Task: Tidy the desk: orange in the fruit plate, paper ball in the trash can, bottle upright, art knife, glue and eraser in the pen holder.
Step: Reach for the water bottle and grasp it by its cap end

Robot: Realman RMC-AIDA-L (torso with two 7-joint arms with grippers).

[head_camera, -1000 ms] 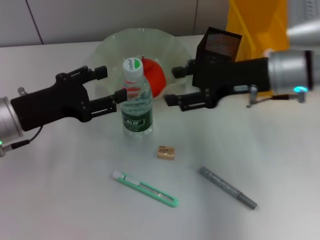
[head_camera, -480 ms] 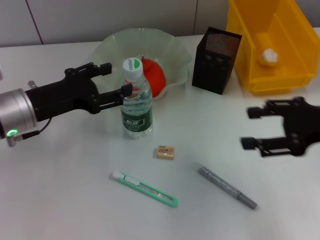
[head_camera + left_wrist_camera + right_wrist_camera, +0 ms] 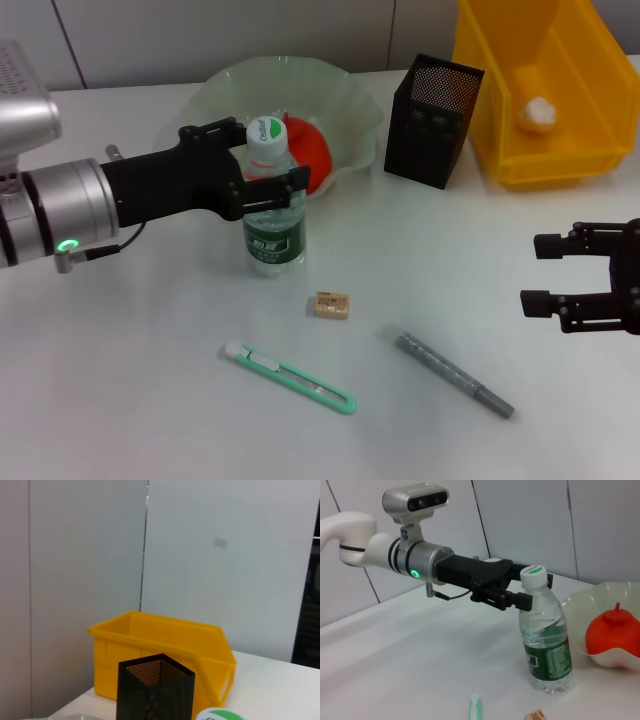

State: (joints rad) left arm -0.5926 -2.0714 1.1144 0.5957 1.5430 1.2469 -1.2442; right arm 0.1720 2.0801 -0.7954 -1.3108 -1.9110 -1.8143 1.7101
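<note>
The water bottle (image 3: 273, 205) stands upright in front of the fruit plate (image 3: 225, 85), which holds the orange (image 3: 308, 150). My left gripper (image 3: 262, 157) is open, its fingers on either side of the bottle's neck; it also shows in the right wrist view (image 3: 520, 582) beside the bottle (image 3: 545, 635). My right gripper (image 3: 545, 272) is open and empty at the table's right side. The eraser (image 3: 332, 305), green art knife (image 3: 290, 378) and grey glue stick (image 3: 455, 375) lie on the table in front. The paper ball (image 3: 537, 112) lies in the yellow trash bin (image 3: 590, 150).
The black mesh pen holder (image 3: 432, 120) stands between the plate and the bin; it also shows in the left wrist view (image 3: 152, 690) with the bin (image 3: 165, 655) behind it. A wall runs close behind the table.
My left gripper has moved forward to straddle the bottle's neck. My right gripper has drawn back from the pen holder to the table's right side. The bottle has stayed upright.
</note>
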